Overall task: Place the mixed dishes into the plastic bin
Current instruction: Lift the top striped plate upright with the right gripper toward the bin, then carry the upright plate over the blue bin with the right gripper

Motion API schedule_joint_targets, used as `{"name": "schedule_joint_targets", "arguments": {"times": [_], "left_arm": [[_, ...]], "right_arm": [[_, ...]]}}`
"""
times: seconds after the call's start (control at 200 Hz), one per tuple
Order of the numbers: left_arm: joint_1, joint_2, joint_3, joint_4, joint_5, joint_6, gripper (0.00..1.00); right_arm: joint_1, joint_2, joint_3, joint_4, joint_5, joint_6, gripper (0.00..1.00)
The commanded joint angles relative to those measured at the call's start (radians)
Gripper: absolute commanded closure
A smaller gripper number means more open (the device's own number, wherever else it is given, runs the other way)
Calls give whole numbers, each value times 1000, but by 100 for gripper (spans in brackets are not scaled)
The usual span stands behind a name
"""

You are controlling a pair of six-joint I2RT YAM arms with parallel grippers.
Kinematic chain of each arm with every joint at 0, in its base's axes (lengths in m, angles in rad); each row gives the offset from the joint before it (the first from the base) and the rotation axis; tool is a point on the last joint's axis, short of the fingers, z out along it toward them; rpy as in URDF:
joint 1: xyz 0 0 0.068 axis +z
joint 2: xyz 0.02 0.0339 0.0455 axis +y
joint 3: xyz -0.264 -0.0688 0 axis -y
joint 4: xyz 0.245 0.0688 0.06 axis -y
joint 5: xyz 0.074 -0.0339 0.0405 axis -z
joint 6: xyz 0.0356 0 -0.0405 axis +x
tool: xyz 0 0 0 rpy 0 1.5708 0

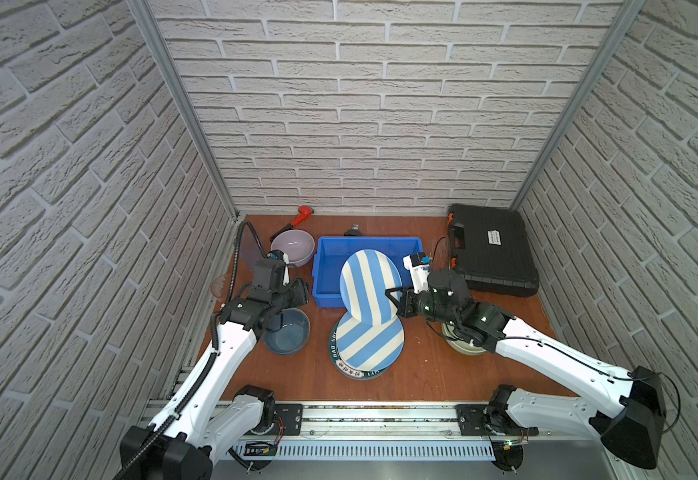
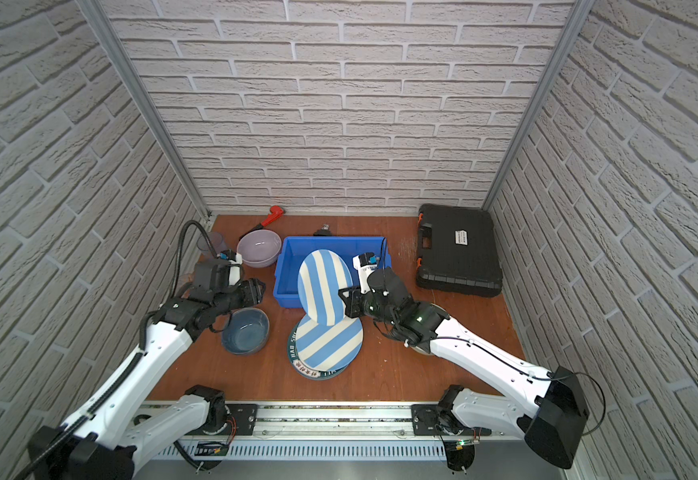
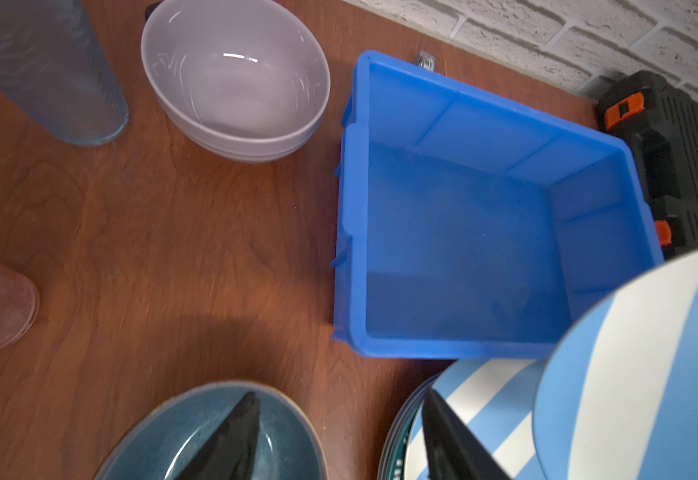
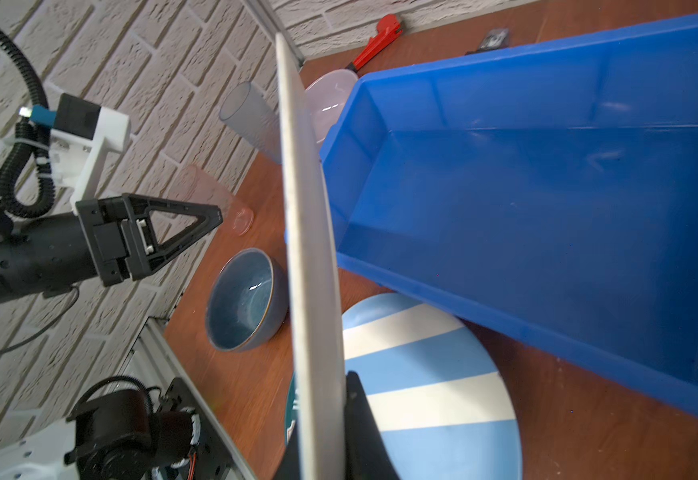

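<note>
Right wrist view: right hand (image 4: 330, 409) pinches striped plate (image 4: 308, 216) by rim, edge-up above near wall of plastic bin (image 4: 505, 99); likely stiff, slick, fragile; left hand (image 3: 339, 436) spread, empty

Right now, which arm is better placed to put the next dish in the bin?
Right: the right gripper is shut on the lifted striped plate, tilted over the near rim of the bin. The left gripper hangs open, empty, above the dark blue bowl.
</note>
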Motion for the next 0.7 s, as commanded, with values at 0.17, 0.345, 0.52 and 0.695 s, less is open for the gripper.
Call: {"name": "schedule_joint_targets", "arguments": {"times": [0.17, 0.345, 0.52, 0.695], "left_arm": [[32, 147, 37, 174, 56, 73, 47], [33, 241, 67, 208, 68, 82, 50], [32, 320, 93, 216, 84, 84, 57], [31, 382, 109, 240, 106, 84, 63]], "right_arm": [[-49, 133, 159, 69, 131, -36, 94], [-83, 242, 172, 160, 110, 1, 94], [-100, 340, 188, 215, 92, 28, 94], [-102, 424, 218, 247, 66, 42, 94]]}}
